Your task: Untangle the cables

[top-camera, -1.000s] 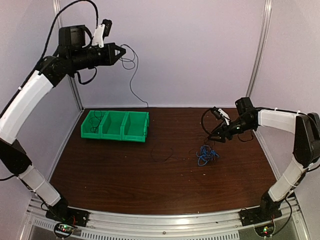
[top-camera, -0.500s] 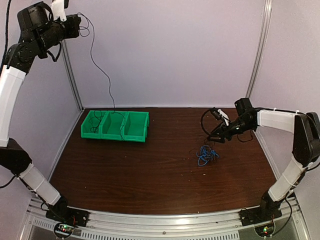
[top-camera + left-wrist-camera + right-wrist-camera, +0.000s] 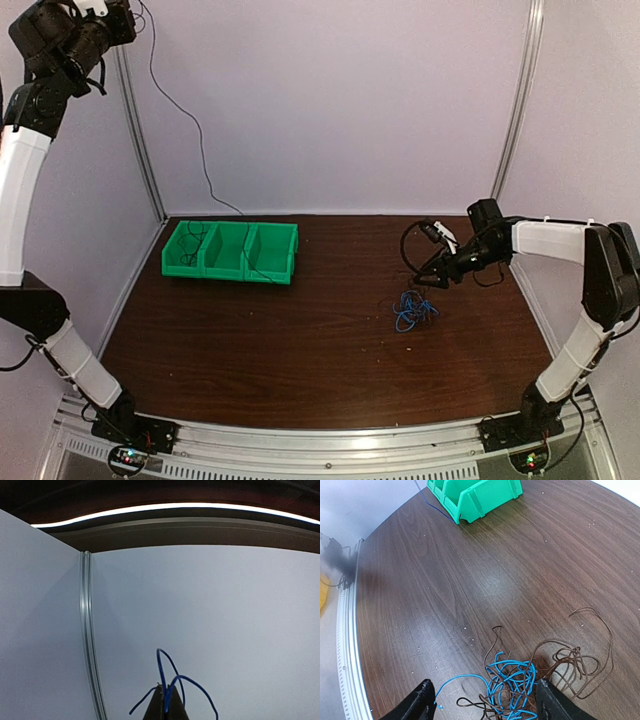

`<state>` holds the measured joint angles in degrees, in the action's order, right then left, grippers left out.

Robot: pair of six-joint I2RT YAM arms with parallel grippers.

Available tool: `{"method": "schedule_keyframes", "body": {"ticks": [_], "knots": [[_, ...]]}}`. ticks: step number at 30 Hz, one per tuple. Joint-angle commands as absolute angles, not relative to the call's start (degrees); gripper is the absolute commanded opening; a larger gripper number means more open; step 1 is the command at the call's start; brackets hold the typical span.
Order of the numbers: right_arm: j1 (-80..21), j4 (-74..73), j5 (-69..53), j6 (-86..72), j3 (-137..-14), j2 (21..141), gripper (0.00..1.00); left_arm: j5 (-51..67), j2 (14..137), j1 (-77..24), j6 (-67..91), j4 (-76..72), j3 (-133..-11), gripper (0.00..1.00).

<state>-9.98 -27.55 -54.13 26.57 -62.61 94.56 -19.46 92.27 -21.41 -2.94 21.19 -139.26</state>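
My left gripper (image 3: 122, 18) is raised high at the far left corner, shut on a thin dark blue cable (image 3: 197, 140). The cable hangs down to the green bin (image 3: 230, 251). In the left wrist view the shut fingers (image 3: 166, 705) pinch blue cable loops (image 3: 172, 680) against the wall. My right gripper (image 3: 432, 272) is open, low over a tangle of light blue and brown cables (image 3: 411, 309). In the right wrist view the tangle (image 3: 517, 687) lies between the two spread fingers (image 3: 422, 702), with brown loops (image 3: 580, 655) trailing to the right.
The green three-compartment bin also shows in the right wrist view (image 3: 480, 495), with the blue cable's end beside it (image 3: 434, 504). Enclosure posts stand at the back left (image 3: 135, 130) and back right (image 3: 518, 100). The table's rail (image 3: 330, 440) runs along the near edge.
My left arm has swung up and left, pulling the long cable off the table's middle so it now hangs over the bin. The right arm has barely moved.
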Motion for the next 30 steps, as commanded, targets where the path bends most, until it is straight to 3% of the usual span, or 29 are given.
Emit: {"method": "schedule_keyframes", "body": {"ticks": [1,6,10,12,15,17,22,30], "knots": [[-9.84,-27.33,-54.23,26.48,-62.14,94.66,0.7,-23.07,93.44,-20.81,-10.51,9.87,-140.44,0.0],[-9.84,-27.34,-53.81,26.46,-62.07,94.64,0.7,-25.94,93.34,-20.39,-14.96,0.58,-139.35,0.0],[-9.84,-27.61,-53.57,26.84,-62.13,95.01,0.7,-22.56,92.41,-20.39,-7.41,7.81,-134.57,0.0],[-9.84,-27.8,-53.53,27.12,-62.14,95.01,0.7,-10.63,89.62,-20.39,1.52,13.43,-126.89,0.0],[-9.84,-27.72,-53.42,27.16,-61.83,94.77,0.7,10.08,81.04,-20.77,12.93,8.02,-103.87,0.0],[-9.84,-27.53,-53.47,27.16,-61.55,94.79,0.7,15.93,76.59,-21.99,16.55,4.92,-92.34,0.0],[-9.92,-27.96,-53.93,27.45,-62.22,96.62,0.7,24.03,71.85,-24.74,19.35,10.69,-78.98,0.0],[-10.19,-29.0,-53.89,28.06,-63.38,99.13,0.7,20.42,73.15,-27.95,21.88,19.31,-66.16,0.0]]}}
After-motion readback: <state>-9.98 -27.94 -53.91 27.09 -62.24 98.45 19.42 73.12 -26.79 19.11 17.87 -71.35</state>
